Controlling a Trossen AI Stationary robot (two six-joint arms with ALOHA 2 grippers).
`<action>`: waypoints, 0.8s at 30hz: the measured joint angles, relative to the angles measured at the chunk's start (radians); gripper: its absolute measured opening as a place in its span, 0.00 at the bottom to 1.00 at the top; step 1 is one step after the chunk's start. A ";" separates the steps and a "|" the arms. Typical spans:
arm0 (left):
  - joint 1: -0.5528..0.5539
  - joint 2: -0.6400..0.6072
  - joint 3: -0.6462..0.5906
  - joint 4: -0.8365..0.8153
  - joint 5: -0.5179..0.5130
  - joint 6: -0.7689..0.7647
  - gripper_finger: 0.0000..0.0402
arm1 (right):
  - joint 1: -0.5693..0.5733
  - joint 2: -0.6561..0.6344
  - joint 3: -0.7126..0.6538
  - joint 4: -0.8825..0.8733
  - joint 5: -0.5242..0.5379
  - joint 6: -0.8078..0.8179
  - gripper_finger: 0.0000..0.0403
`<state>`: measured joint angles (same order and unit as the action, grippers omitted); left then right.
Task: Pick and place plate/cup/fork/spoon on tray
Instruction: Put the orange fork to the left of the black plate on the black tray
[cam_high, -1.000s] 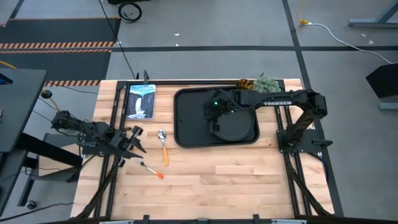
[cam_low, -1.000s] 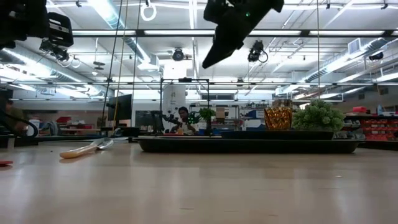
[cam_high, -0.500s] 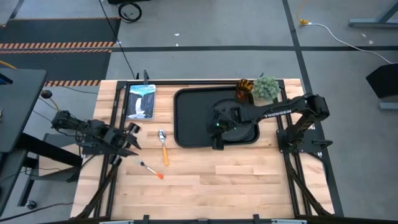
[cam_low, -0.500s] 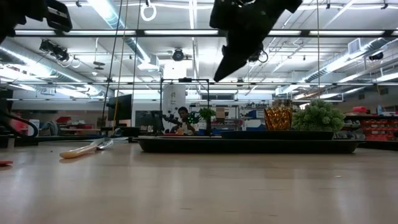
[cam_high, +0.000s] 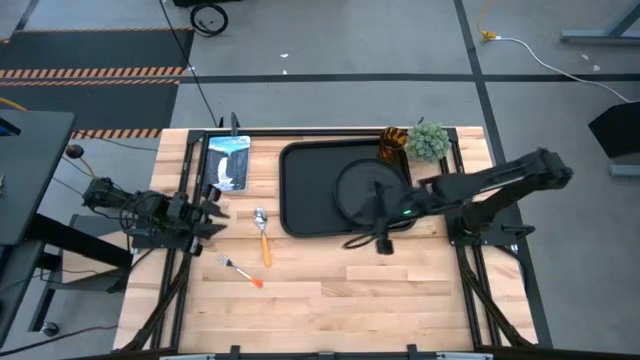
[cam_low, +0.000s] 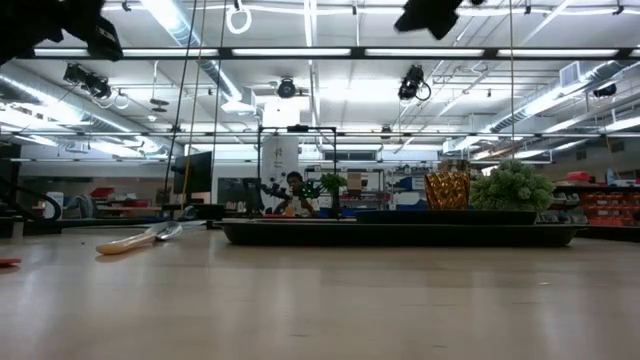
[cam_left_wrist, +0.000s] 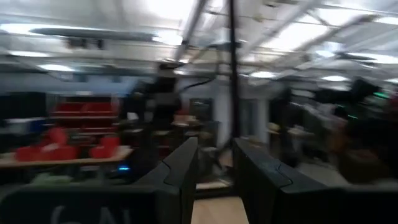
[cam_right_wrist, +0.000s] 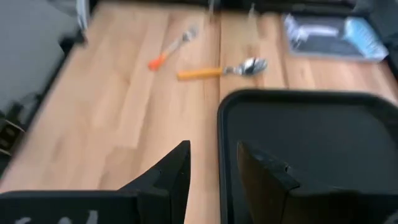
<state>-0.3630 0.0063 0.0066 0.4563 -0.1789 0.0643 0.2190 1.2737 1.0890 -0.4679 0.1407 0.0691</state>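
The black plate (cam_high: 365, 190) lies flat on the black tray (cam_high: 292, 190), in its right half. The amber cup (cam_high: 393, 144) stands at the tray's far right corner, next to a green plant ball (cam_high: 428, 140). The spoon (cam_high: 262, 232) and the fork (cam_high: 240, 270) lie on the wood left of the tray. My right gripper (cam_high: 382, 243) is open and empty, high over the tray's near rim; it also shows in the right wrist view (cam_right_wrist: 211, 152). My left gripper (cam_high: 210, 213) is open and empty near the table's left edge, left of the spoon.
A blue-white booklet (cam_high: 227, 162) lies at the far left, beside the tray. Bare wood spreads over the near half of the table. In the low view the tray (cam_low: 400, 232) stands across the middle, with the spoon (cam_low: 140, 238) to its left.
My right gripper has risen from over the plate and drawn back toward the table's near and right edges, leaving the plate uncovered and still on the tray. My left gripper has risen a little and moved toward the table's far side.
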 joint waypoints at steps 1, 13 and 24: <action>0.000 0.000 0.000 0.011 -0.048 0.000 0.27 | 0.004 -0.037 -0.016 0.011 0.001 0.011 0.34; 0.000 0.000 0.000 0.018 -0.394 0.000 0.27 | 0.047 -0.407 -0.302 0.203 0.000 0.087 0.34; 0.000 0.002 0.000 0.011 -0.402 -0.142 0.27 | 0.055 -0.593 -0.451 0.266 0.000 0.094 0.34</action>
<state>-0.3630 0.0084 0.0064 0.4677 -0.5812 -0.0775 0.2745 0.6807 0.6383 -0.2020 0.1405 0.1627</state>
